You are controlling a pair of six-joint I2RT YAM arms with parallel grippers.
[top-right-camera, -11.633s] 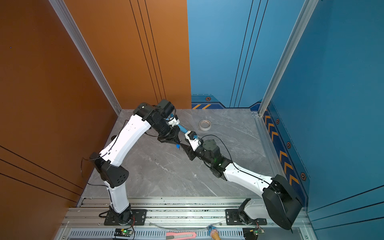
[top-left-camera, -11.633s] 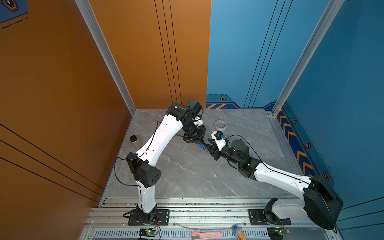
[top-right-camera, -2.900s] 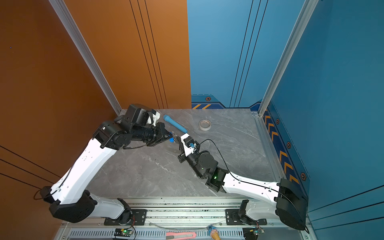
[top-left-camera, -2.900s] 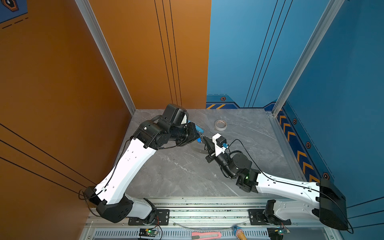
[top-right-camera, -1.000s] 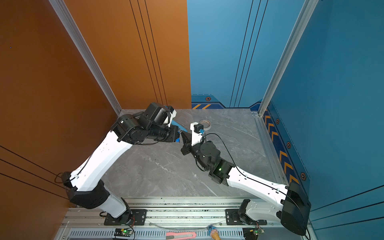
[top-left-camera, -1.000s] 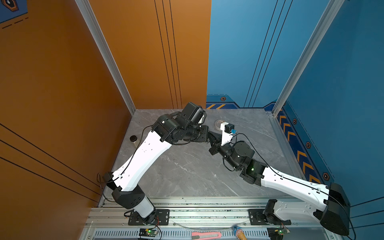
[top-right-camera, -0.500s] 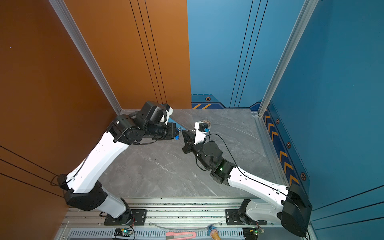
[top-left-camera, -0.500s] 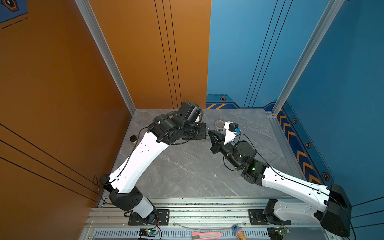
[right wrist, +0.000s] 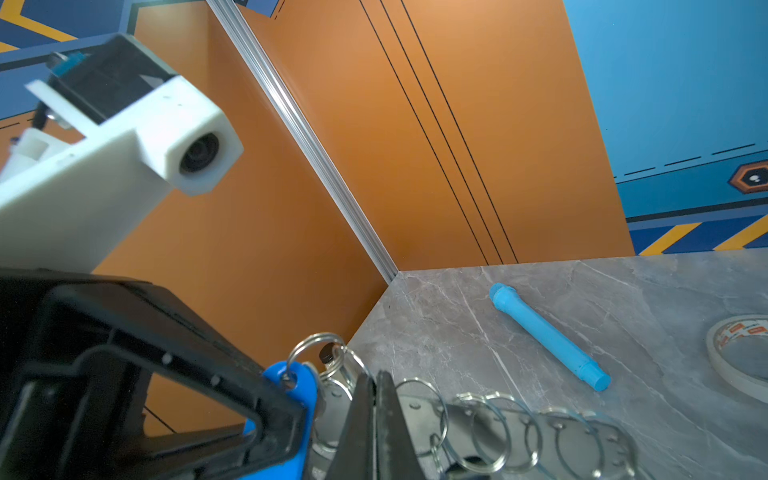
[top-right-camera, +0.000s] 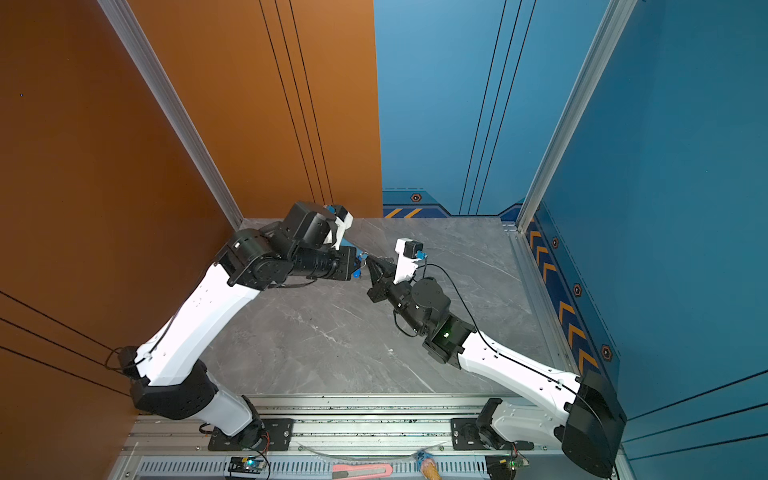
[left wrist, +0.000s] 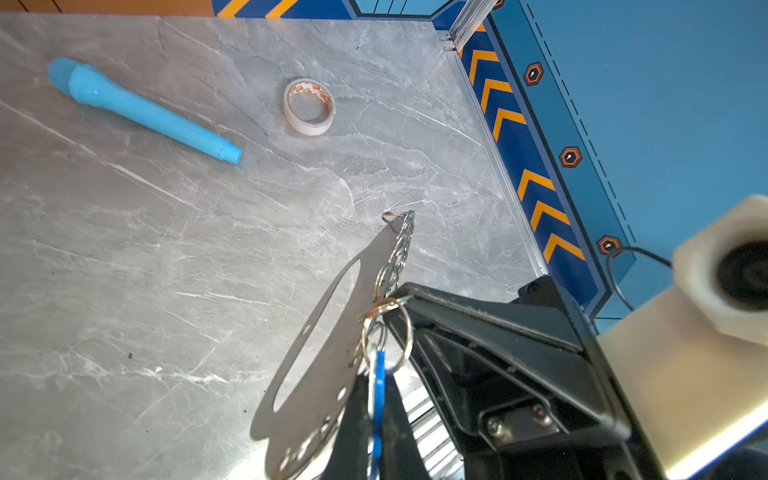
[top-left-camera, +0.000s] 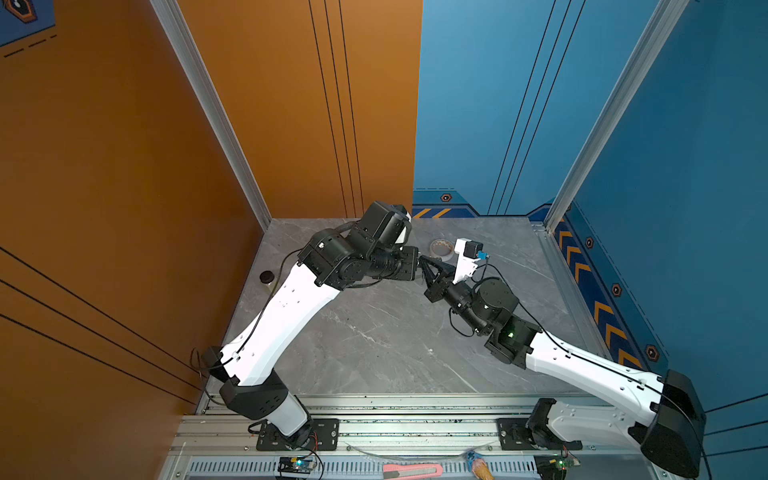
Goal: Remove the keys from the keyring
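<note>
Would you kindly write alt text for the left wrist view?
A metal keyring is held above the table, gripped at its ringed edge by the right tool, while the left tool holds the blue-tagged keys. A blue tube and tape roll lie beyond.

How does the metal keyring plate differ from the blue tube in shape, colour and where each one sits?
Shape: the keyring plate is flat, with an oval cut-out and wire rings along one edge; the blue tube is long and round. Colour: the plate is silvery, the tube light blue. Position: the plate is held above the table in the shut right gripper; the tube lies on it, untouched. Both are longer than wide.
</note>
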